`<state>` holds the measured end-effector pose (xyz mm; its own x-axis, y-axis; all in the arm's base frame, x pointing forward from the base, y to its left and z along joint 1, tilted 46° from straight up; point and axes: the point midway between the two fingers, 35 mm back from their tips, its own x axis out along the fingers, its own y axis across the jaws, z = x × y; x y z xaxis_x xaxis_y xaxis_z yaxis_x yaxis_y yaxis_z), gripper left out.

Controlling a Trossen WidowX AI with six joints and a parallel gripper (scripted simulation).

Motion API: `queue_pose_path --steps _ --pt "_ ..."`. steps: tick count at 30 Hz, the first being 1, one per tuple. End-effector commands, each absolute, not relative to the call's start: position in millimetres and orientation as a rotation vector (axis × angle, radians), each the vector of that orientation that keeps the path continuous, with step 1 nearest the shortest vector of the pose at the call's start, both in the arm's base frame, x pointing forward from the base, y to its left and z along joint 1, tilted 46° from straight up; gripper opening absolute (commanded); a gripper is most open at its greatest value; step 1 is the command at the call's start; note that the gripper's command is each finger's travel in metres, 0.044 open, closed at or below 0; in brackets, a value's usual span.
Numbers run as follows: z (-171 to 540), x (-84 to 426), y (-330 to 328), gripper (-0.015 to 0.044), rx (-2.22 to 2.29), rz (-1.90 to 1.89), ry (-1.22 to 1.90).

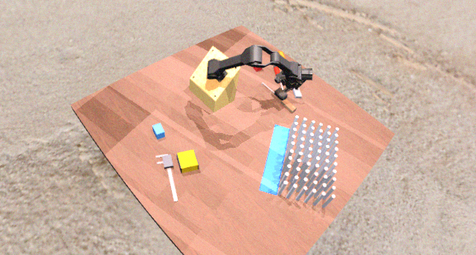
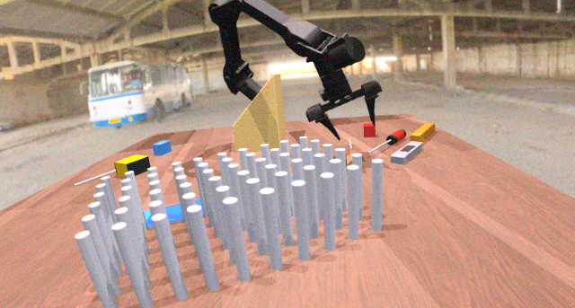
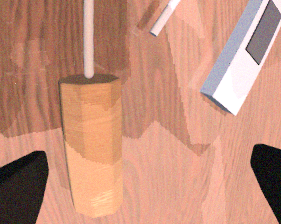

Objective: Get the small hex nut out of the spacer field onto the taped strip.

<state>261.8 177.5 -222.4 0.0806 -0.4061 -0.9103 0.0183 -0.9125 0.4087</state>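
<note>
My gripper [image 1: 289, 91] [image 2: 353, 128] [image 3: 154, 160] is open and empty, a little above the table behind the spacer field. Under it lies a tool with a wooden handle [image 1: 289, 106] [image 3: 91, 145] and a thin white rod [image 3: 90, 23]; the fingers stand apart on either side and do not touch it. The grey standing spacers [image 1: 312, 162] [image 2: 252, 200] fill the right front of the table. The blue taped strip [image 1: 276, 158] [image 2: 172, 211] lies along their left side. The nut is hidden among the spacers. A white tool [image 1: 169, 173] with two prongs on one side of its grey head lies far left.
A grey flat device [image 1: 297, 93] [image 2: 406, 152] [image 3: 247, 46], a red-handled screwdriver [image 2: 392, 139], a red cube [image 2: 368, 129] and an orange block [image 2: 422, 131] lie near the gripper. A yellow block [image 1: 187, 160] and a blue block [image 1: 158, 130] lie left. The arm stands on a yellow box [image 1: 216, 80].
</note>
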Motion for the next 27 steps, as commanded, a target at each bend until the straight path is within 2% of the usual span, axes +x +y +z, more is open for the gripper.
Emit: queue_pose_path --steps 1,10,16,22,27 --pt "-226 273 178 0.044 1.944 -2.001 -0.437" --pt "-215 296 175 0.044 1.648 -2.26 -0.565" --pt "-213 298 174 0.044 1.625 -2.279 -0.574" --pt "-213 298 174 0.0282 1.625 -2.279 -0.574" --pt "-213 298 174 0.028 1.625 -2.279 -0.574"
